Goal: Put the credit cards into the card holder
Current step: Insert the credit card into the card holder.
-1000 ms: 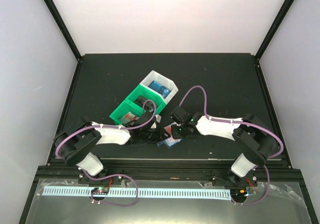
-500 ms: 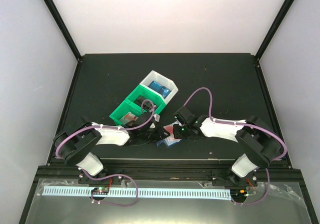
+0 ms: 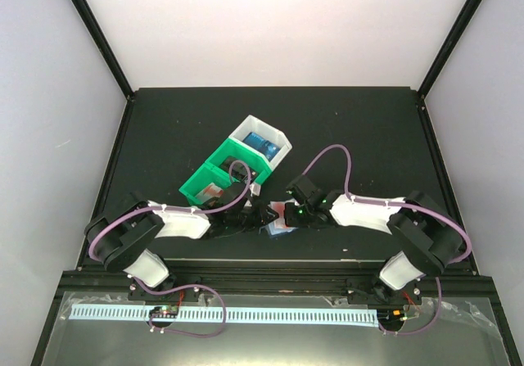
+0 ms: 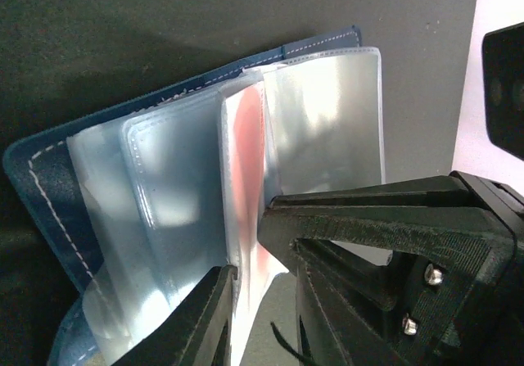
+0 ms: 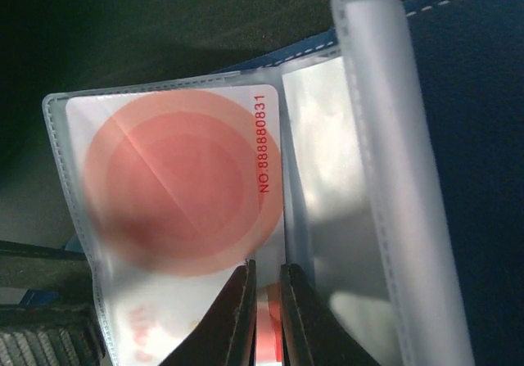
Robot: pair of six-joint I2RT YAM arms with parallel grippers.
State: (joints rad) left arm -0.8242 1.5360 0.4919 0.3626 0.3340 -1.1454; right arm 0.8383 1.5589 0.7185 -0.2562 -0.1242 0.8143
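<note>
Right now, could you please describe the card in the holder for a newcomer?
At the middle of the black table's front edge is the open blue card holder. In one clear sleeve sits the card: white with a big red disc and a red number along one edge; neighbouring sleeves look empty.

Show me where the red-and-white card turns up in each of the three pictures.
Top external: the red-and-white card is a small red patch just below the picture's centre.
Left wrist: a thin red strip, seen nearly edge-on at centre.
Right wrist: face-on, filling the left half.
Shared landmark: the dark blue card holder around it.
</note>
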